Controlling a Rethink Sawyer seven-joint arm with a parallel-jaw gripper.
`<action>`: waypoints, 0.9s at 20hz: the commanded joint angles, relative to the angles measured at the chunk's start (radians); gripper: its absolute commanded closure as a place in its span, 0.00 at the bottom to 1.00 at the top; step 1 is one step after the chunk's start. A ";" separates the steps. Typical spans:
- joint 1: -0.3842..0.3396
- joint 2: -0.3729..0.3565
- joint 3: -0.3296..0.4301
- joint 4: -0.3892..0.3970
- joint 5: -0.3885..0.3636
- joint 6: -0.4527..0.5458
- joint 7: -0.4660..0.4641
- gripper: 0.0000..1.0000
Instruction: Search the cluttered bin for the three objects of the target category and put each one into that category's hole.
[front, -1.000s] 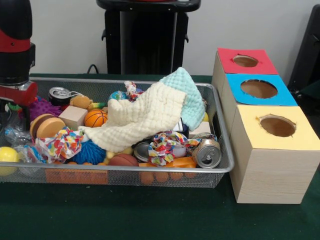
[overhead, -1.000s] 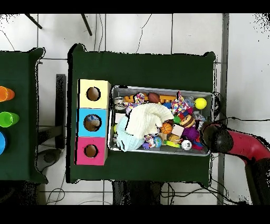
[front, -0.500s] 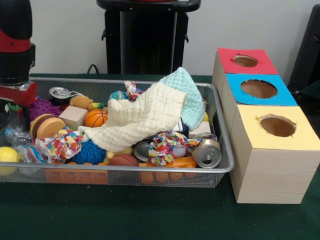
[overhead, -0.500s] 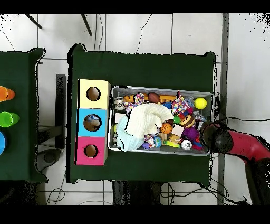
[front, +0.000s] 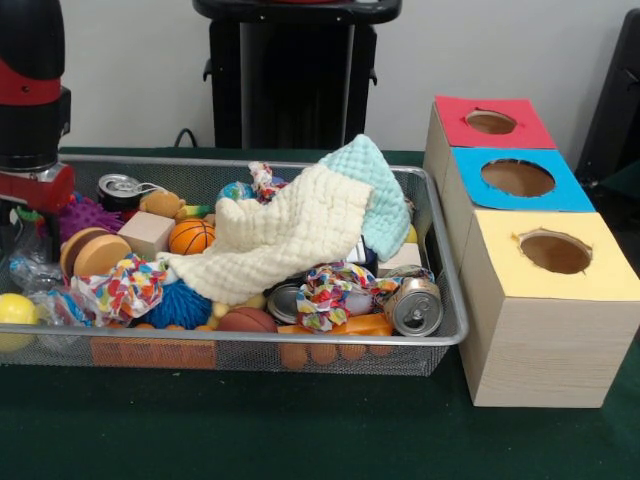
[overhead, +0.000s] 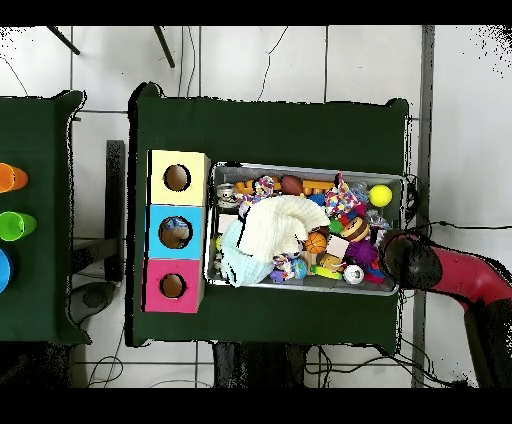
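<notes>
The wire mesh bin (front: 447, 300) is full of toys; it also shows in the overhead view (overhead: 310, 169). The blue-surround hole (front: 517, 177) is in the middle wooden box to the bin's right, and shows from above (overhead: 175, 232). My gripper (front: 18, 228) hangs from the red and black arm (overhead: 412, 262) into the bin's left end in the front view. Crumpled see-through plastic, probably one bottle (front: 30, 268), lies right under it; whether I touch it is hidden. Another crumpled clear bottle shows near the yellow ball.
A cream cloth (front: 290, 230) and a mint cloth (front: 380, 190) cover the bin's middle. Aluminium cans (front: 415, 307) (front: 120, 186) lie among balls, a wooden block and rope toys. The red-surround hole (front: 490, 122) and the yellow-surround hole (front: 555, 252) flank the blue one.
</notes>
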 joint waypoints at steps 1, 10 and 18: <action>-0.016 0.258 0.031 -0.026 -0.136 -0.100 -0.110 0.00; -0.001 0.234 0.029 -0.008 -0.126 -0.079 -0.107 0.00; -0.014 0.239 0.048 -0.003 -0.141 -0.099 -0.131 1.00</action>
